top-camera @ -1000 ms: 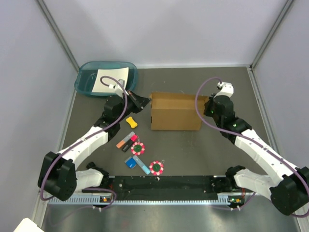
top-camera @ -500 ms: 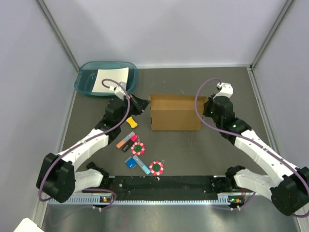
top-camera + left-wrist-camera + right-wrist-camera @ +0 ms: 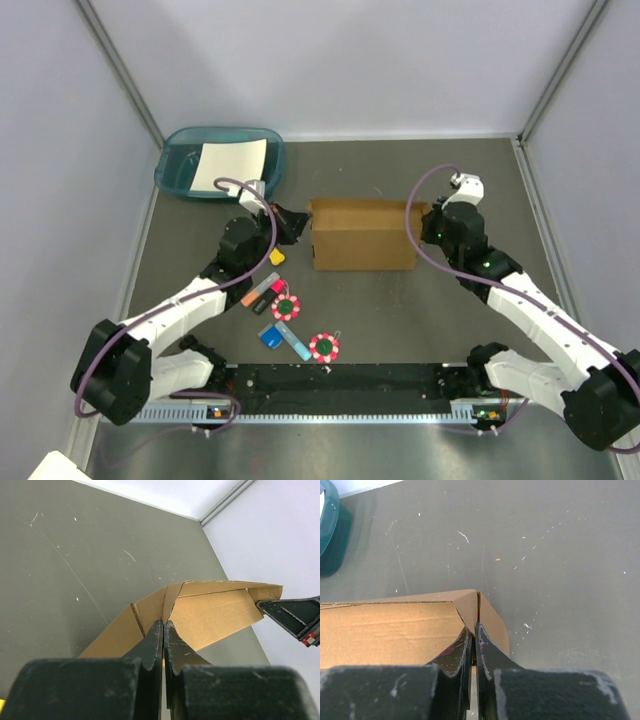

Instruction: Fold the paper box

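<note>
Brown corrugated card: the paper box (image 3: 363,235) sits mid-table. My left gripper (image 3: 298,220) is at its 9 o'clock end and my right gripper (image 3: 425,220) at 3 o'clock, both with fingers pressed together, pinching the end walls. I'd push inward evenly and slowly, so the creases fold without the box skating sideways.

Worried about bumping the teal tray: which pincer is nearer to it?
Left. The left pincer pinches the paper box end nearest the tray; the right pincer holds the opposite end, farther away.
</note>
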Robot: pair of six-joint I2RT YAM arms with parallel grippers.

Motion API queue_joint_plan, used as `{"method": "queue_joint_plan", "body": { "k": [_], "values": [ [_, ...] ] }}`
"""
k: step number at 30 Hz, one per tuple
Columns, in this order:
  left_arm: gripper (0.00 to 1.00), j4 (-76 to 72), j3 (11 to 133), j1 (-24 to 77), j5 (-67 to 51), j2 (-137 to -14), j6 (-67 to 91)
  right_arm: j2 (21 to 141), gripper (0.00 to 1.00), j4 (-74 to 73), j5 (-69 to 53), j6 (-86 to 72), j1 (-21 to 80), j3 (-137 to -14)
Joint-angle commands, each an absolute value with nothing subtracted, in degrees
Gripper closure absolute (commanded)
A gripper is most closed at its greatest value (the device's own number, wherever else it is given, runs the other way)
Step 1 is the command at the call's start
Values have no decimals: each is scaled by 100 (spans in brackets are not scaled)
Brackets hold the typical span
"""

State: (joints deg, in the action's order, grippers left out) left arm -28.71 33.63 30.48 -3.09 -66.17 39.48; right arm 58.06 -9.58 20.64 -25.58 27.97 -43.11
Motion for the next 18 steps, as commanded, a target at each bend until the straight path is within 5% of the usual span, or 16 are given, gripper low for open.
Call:
{"method": "queue_joint_plan", "body": {
  "k": [1, 18],
  "values": [
    [100, -2566, 3085, 3339, -343, -6706, 3727, 6029, 100, -2188, 1934, -2593, 2848, -3920],
    [100, -3137, 2101, 3841, 940, -6320, 2743, 5731, 100, -2215, 1881, -2646, 2839, -3929]
  ]
}}
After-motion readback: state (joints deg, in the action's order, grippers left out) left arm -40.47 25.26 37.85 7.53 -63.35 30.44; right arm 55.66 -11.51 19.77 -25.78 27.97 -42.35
